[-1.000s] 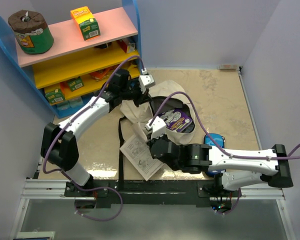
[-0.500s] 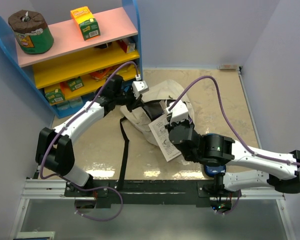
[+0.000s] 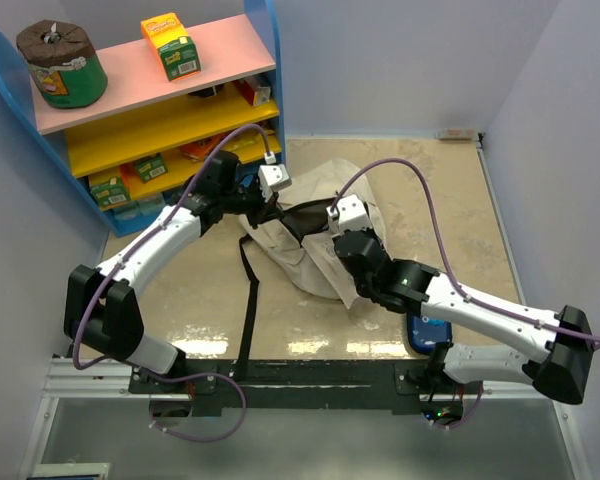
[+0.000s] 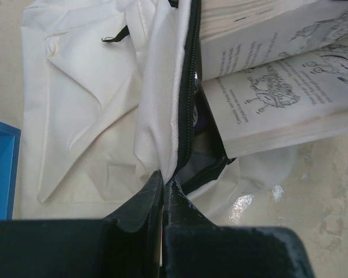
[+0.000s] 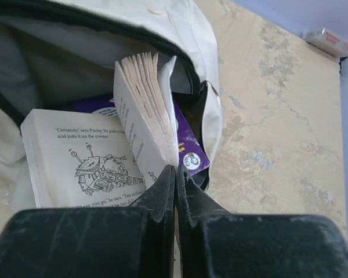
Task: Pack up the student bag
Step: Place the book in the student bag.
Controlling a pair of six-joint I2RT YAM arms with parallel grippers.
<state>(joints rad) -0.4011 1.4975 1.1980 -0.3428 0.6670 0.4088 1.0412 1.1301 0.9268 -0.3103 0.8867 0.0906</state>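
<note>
Lying at the middle of the counter (image 3: 450, 190), the student bag (image 3: 280, 250) is slumped with its mouth open. An open paperback (image 5: 81, 156) sits partly inside that mouth; a purple book (image 5: 187, 147) lies deeper in. A blue pencil case (image 3: 427, 328) rests on the counter beside the right arm, unpacked. Left hand (image 4: 163, 176): clamped on the bag's zipper edge, lifting it. Right hand (image 5: 175, 171): pinched on the paperback's pages. Judged progress: one book packed, second entering, pencil case left.
</note>
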